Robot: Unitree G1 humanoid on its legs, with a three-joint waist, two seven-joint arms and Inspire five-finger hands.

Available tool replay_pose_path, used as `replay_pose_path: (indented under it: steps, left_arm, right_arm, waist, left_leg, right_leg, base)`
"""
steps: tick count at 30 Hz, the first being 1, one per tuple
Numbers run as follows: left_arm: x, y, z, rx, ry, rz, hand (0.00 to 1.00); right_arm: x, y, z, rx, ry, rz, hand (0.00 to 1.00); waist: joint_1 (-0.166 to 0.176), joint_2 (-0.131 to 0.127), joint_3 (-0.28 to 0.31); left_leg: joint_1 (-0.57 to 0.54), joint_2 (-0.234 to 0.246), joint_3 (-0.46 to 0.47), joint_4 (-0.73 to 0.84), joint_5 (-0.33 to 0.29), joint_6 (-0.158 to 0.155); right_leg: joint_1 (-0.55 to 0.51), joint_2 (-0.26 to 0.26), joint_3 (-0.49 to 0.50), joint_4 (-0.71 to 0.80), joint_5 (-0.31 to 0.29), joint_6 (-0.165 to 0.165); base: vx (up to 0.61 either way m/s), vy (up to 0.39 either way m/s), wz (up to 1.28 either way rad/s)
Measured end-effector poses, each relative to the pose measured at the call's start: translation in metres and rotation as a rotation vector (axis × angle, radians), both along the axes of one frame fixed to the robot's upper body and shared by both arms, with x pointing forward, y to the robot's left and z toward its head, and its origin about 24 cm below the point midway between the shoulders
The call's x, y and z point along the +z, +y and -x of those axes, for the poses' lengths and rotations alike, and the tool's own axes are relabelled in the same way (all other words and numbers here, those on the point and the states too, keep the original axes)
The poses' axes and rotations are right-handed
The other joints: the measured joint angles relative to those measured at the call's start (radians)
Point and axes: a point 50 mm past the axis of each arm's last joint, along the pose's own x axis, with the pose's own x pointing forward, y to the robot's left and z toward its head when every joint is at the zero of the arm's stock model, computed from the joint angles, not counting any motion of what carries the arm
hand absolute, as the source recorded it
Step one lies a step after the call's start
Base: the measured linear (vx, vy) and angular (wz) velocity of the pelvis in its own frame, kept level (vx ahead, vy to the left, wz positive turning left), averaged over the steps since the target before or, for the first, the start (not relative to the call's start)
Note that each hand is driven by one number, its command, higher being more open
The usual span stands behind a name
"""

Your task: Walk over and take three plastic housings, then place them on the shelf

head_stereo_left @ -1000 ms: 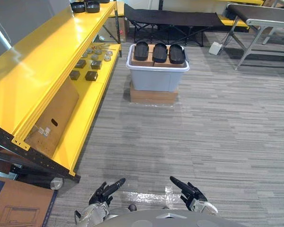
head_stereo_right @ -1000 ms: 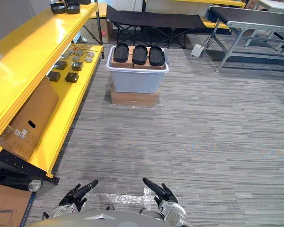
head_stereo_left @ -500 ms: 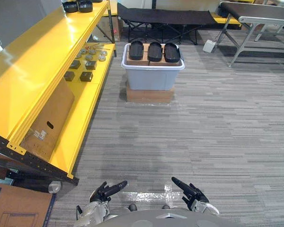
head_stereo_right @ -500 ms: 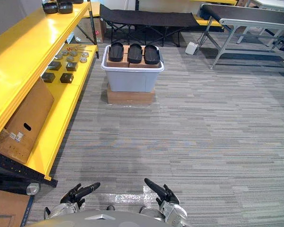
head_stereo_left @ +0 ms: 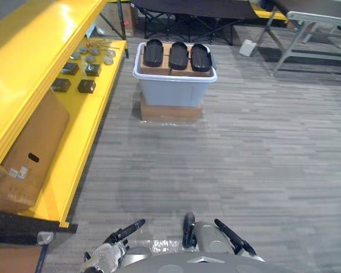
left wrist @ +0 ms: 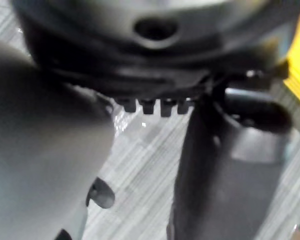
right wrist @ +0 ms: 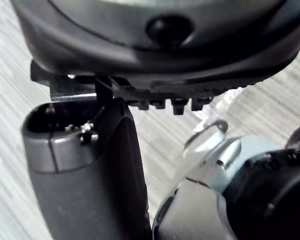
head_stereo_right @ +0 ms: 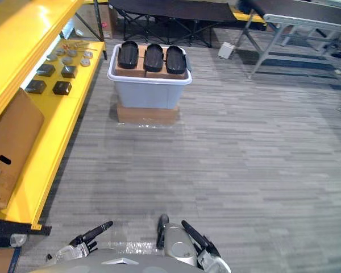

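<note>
left hand and right hand both open, empty; I see three housings atop the bin ahead

Grey striped carpet floor: flat brown cardboard box on it, mid-far. Pale grey plastic tub stacked on box. Tub top: brown cardboard pieces w/ 3 black oval plastic housings in row on them, side by side. Small white box on floor further back, right of tub. Yellow metal shelf along left. Lower lvl: big brown carton leaning at near end, 4 dark square blocks beyond it, round silver metal parts at far end.
</note>
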Motion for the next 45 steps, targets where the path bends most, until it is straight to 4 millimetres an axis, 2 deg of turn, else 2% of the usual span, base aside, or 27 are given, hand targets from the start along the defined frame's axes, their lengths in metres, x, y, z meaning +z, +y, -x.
replay_pose_path:
  steps: [1, 2, 4, 6, 8, 9, 11, 12, 13, 14, 15, 17, 18, 19, 21, 23, 24, 26, 28, 29, 30, 31, 32, 35, 39, 43, 45]
  left_arm:
    - [0.0, 0.0, -0.001, 0.018, -0.006, 0.007, 1.0]
    - [0.0, -0.001, -0.001, 0.041, -0.012, 0.013, 1.0]
    - [-0.002, -0.012, 0.002, 0.076, -0.011, 0.049, 1.0]
    - [-0.001, -0.011, -0.002, 0.083, -0.045, 0.062, 1.0]
    - [0.002, -0.011, -0.01, 0.076, -0.103, 0.079, 1.0]
    - [0.004, -0.011, -0.013, 0.072, -0.128, 0.084, 1.0]
    - [0.004, -0.011, -0.012, 0.069, -0.136, 0.08, 1.0]
    - [0.004, -0.01, -0.01, 0.067, -0.135, 0.074, 1.0]
    - [0.003, -0.007, -0.003, 0.059, -0.124, 0.06, 1.0]
    - [0.003, -0.001, 0.002, 0.058, -0.11, 0.045, 1.0]
    - [0.004, 0.011, 0.008, 0.068, -0.092, 0.009, 1.0]
    - [0.005, 0.016, 0.006, 0.064, -0.088, -0.007, 1.0]
    - [0.006, 0.022, 0.004, 0.047, -0.084, -0.023, 1.0]
    - [0.006, 0.024, 0.004, 0.038, -0.083, -0.031, 1.0]
    - [0.006, 0.022, 0.002, 0.013, -0.083, -0.046, 1.0]
    - [0.007, 0.019, -0.002, 0.005, -0.095, -0.045, 1.0]
    - [0.008, 0.016, -0.008, -0.011, -0.112, -0.044, 1.0]
    - [0.01, 0.006, -0.018, -0.017, -0.151, -0.026, 1.0]
    - [0.009, 0.001, -0.02, 0.002, -0.164, -0.008, 1.0]
    - [0.008, 0.0, -0.017, 0.024, -0.153, -0.004, 1.0]
    - [0.008, 0.002, -0.015, 0.034, -0.15, -0.008, 1.0]
    - [0.007, 0.008, -0.009, 0.072, -0.144, -0.016, 1.0]
    - [0.005, 0.005, -0.008, 0.097, -0.127, -0.013, 1.0]
    - [0.001, -0.012, -0.002, 0.115, -0.096, 0.014, 1.0]
    - [0.001, -0.013, -0.002, 0.128, -0.108, 0.013, 1.0]
    - [0.002, -0.011, -0.004, 0.125, -0.112, 0.007, 1.0]
    - [0.002, -0.011, -0.005, 0.119, -0.115, 0.007, 1.0]
  right_arm:
    - [0.0, -0.001, 0.0, 0.014, 0.0, 0.006, 1.0]
    - [0.002, -0.007, -0.004, 0.028, -0.012, 0.025, 1.0]
    - [0.004, -0.015, -0.005, 0.031, -0.011, 0.049, 1.0]
    - [0.005, -0.013, -0.012, 0.041, -0.026, 0.046, 1.0]
    - [0.007, -0.006, -0.031, 0.081, -0.057, 0.041, 1.0]
    - [0.01, -0.001, -0.046, 0.112, -0.093, 0.048, 1.0]
    - [0.011, -0.002, -0.05, 0.146, -0.095, 0.065, 1.0]
    - [0.011, -0.002, -0.05, 0.159, -0.09, 0.072, 1.0]
    - [0.01, -0.003, -0.049, 0.184, -0.076, 0.085, 1.0]
    - [0.01, 0.001, -0.048, 0.195, -0.071, 0.079, 1.0]
    - [0.008, 0.01, -0.049, 0.227, -0.066, 0.068, 1.0]
    - [0.008, 0.014, -0.052, 0.262, -0.063, 0.066, 1.0]
    - [0.008, 0.018, -0.054, 0.286, -0.062, 0.066, 1.0]
    - [0.007, 0.017, -0.053, 0.286, -0.056, 0.067, 1.0]
    - [0.009, 0.011, -0.054, 0.292, -0.06, 0.091, 1.0]
    - [0.009, 0.007, -0.054, 0.294, -0.055, 0.107, 1.0]
    - [0.009, 0.005, -0.055, 0.291, -0.051, 0.119, 1.0]
    - [0.01, 0.003, -0.056, 0.282, -0.058, 0.138, 1.0]
    - [0.009, 0.002, -0.051, 0.269, -0.041, 0.14, 1.0]
    - [0.007, 0.002, -0.045, 0.252, -0.026, 0.131, 1.0]
    - [0.006, 0.003, -0.043, 0.247, -0.02, 0.125, 1.0]
    - [0.004, 0.007, -0.037, 0.239, -0.008, 0.11, 1.0]
    - [0.005, 0.003, -0.037, 0.221, -0.01, 0.112, 1.0]
    - [0.009, -0.01, -0.044, 0.232, -0.021, 0.157, 1.0]
    - [0.005, -0.011, -0.032, 0.228, 0.018, 0.153, 1.0]
    - [0.006, -0.013, -0.031, 0.211, 0.003, 0.189, 1.0]
    - [0.007, -0.014, -0.03, 0.199, 0.0, 0.208, 1.0]
  waist:
    - [-0.003, 0.004, -0.001]
    - [-0.003, 0.036, 0.007]
    - [0.003, 0.067, 0.017]
    - [0.02, 0.057, 0.019]
    - [0.051, 0.041, 0.027]
    - [0.06, 0.036, 0.033]
    - [0.069, 0.045, 0.033]
    - [0.074, 0.05, 0.033]
    - [0.076, 0.049, 0.034]
    - [0.079, 0.017, 0.029]
    - [0.085, -0.037, 0.018]
    - [0.089, -0.063, 0.02]
    - [0.089, -0.089, 0.038]
    - [0.086, -0.091, 0.044]
    - [0.082, -0.083, 0.048]
    - [0.079, -0.065, 0.038]
    - [0.074, -0.052, 0.033]
    - [0.067, -0.016, 0.033]
    - [0.067, -0.006, 0.034]
    - [0.069, -0.012, 0.031]
    - [0.072, -0.019, 0.031]
    - [0.072, -0.049, 0.027]
    - [0.071, -0.026, 0.022]
    - [0.07, 0.055, -0.005]
    - [0.078, 0.051, 0.0]
    - [0.065, 0.051, -0.001]
    - [0.065, 0.054, 0.0]
  left_leg:
    - [-0.048, 0.011, 0.0, 0.115, 0.014, -0.026]
    - [-0.144, 0.058, 0.005, 0.343, 0.04, -0.068]
    - [-0.222, 0.092, 0.011, 0.497, 0.028, -0.057]
    - [-0.28, 0.046, 0.015, 0.422, 0.004, -0.035]
    - [-0.367, -0.015, 0.027, 0.195, 0.021, -0.009]
    - [-0.429, -0.034, -0.002, 0.019, 0.113, -0.006]
    - [-0.455, -0.035, -0.057, -0.163, 0.219, -0.031]
    - [-0.457, -0.022, -0.071, -0.192, 0.231, -0.045]
    - [-0.453, -0.002, -0.068, -0.182, 0.298, -0.039]
    - [-0.451, -0.013, -0.057, -0.151, 0.366, -0.014]
    - [-0.452, -0.06, -0.047, -0.114, 0.372, 0.011]
    - [-0.44, -0.084, -0.038, -0.106, 0.372, 0.066]
    - [-0.376, -0.118, -0.02, -0.132, 0.353, 0.111]
    - [-0.344, -0.13, -0.018, -0.148, 0.346, 0.12]
    - [-0.221, -0.145, -0.019, -0.208, 0.319, 0.133]
    - [-0.165, -0.133, -0.02, -0.245, 0.314, 0.138]
    - [-0.14, -0.117, -0.026, -0.261, 0.301, 0.135]
    - [-0.134, -0.07, -0.05, -0.253, 0.265, 0.117]
    - [-0.11, -0.043, -0.069, -0.25, 0.239, 0.091]
    - [-0.092, -0.032, -0.085, -0.23, 0.21, 0.067]
    - [-0.082, -0.03, -0.093, -0.218, 0.19, 0.053]
    - [-0.059, -0.039, -0.113, -0.191, 0.148, 0.025]
    - [-0.043, -0.011, -0.142, -0.162, 0.112, 0.007]
    - [-0.05, 0.079, -0.165, -0.158, 0.097, -0.043]
    - [-0.12, 0.091, -0.159, 0.069, 0.158, -0.1]
    - [-0.16, 0.102, -0.03, -0.021, 0.131, -0.079]
    - [-0.179, 0.097, -0.002, -0.153, 0.198, -0.039]
  right_leg:
    - [0.015, 0.0, -0.005, -0.003, -0.006, -0.01]
    - [0.069, 0.025, -0.012, -0.032, -0.018, -0.029]
    - [0.184, 0.066, -0.01, -0.114, -0.026, -0.041]
    - [0.285, 0.057, 0.003, -0.192, -0.028, -0.045]
    - [0.343, 0.027, 0.046, -0.243, -0.031, -0.045]
    - [0.371, 0.004, 0.07, -0.264, -0.053, -0.018]
    - [0.418, -0.006, 0.085, -0.262, -0.107, 0.008]
    - [0.442, -0.004, 0.093, -0.257, -0.128, 0.021]
    - [0.489, -0.007, 0.113, -0.249, -0.175, 0.034]
    - [0.5, -0.034, 0.13, -0.233, -0.207, 0.03]
    - [0.478, -0.079, 0.16, -0.163, -0.222, 0.019]
    - [0.388, -0.114, 0.186, 0.027, -0.203, 0.051]
    - [0.298, -0.168, 0.186, 0.27, -0.139, 0.156]
    - [0.263, -0.188, 0.184, 0.354, -0.124, 0.187]
    - [0.2, -0.219, 0.113, 0.483, -0.165, 0.127]
    - [0.158, -0.213, 0.032, 0.416, -0.197, 0.098]
    - [0.113, -0.198, -0.011, 0.318, -0.203, 0.093]
    - [0.04, -0.145, 0.0, 0.09, -0.172, 0.132]
    - [0.013, -0.127, 0.043, -0.094, -0.075, 0.142]
    - [0.015, -0.126, 0.048, -0.182, 0.011, 0.144]
    - [0.021, -0.128, 0.048, -0.211, 0.06, 0.142]
    - [0.044, -0.141, 0.05, -0.238, 0.172, 0.139]
    - [0.05, -0.12, 0.037, -0.178, 0.205, 0.103]
    - [0.05, -0.045, -0.009, -0.147, 0.094, 0.064]
    - [0.172, -0.037, -0.055, -0.21, 0.06, 0.049]
    - [0.243, -0.046, -0.091, -0.298, 0.068, 0.059]
    - [0.25, -0.053, -0.108, -0.308, 0.08, 0.082]
  base:
    - [0.66, -0.238, 0.12]
    - [0.55, -0.188, -0.01]
    - [0.55, -0.11, -0.08]
    - [0.54, -0.051, -0.21]
    - [0.39, 0.043, -0.6]
    - [0.35, 0.098, -0.54]
    - [0.35, 0.148, -0.28]
    - [0.4, 0.249, -0.3]
    - [0.45, 0.325, -0.44]
    - [0.58, 0.356, -0.68]
    - [0.59, 0.31, -0.58]
    - [0.54, 0.249, -0.39]
    - [0.47, 0.226, -0.17]
    - [0.46, 0.201, -0.03]
    - [0.38, 0.127, 0.03]
    - [0.38, 0.09, 0.04]
    - [0.34, 0.006, 0.07]
    - [0.4, -0.069, 0.2]
    - [0.36, -0.146, 0.29]
    - [0.32, -0.199, 0.29]
    - [0.4, -0.326, 0.43]
    - [0.41, -0.409, 0.48]
    - [0.38, -0.383, 0.48]
    - [0.37, -0.315, 0.31]
    - [0.22, -0.181, 0.32]
    - [0.15, -0.025, 0.23]
    - [0.15, 0.132, 0.21]
